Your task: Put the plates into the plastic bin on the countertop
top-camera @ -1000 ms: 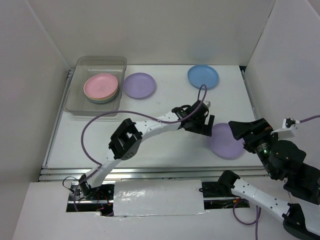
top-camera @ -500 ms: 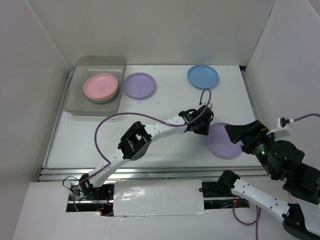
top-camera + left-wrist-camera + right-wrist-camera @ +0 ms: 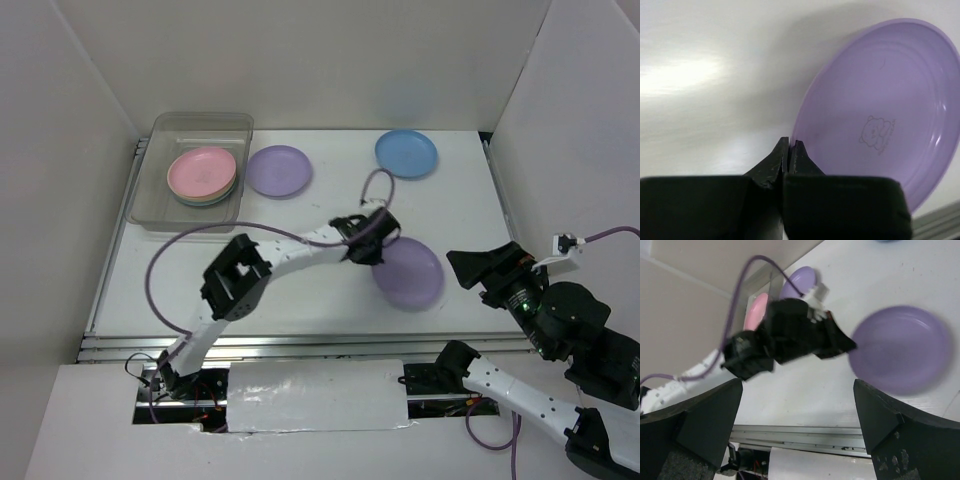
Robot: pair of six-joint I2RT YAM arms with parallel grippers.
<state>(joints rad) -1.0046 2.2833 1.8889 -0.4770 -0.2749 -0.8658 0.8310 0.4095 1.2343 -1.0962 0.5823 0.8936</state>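
White countertop [image 3: 300, 225]: left gripper [image 3: 371, 250] clamped on the rim of a lilac plate [image 3: 412, 274], centre-right — right gripper [image 3: 487, 268] spread wide, empty, just beside; plastic bin [image 3: 150, 203] at far-left corner, well apart.

No readable text — only a bear-like stamp [image 3: 877, 136] on the lilac plate [image 3: 875, 100].
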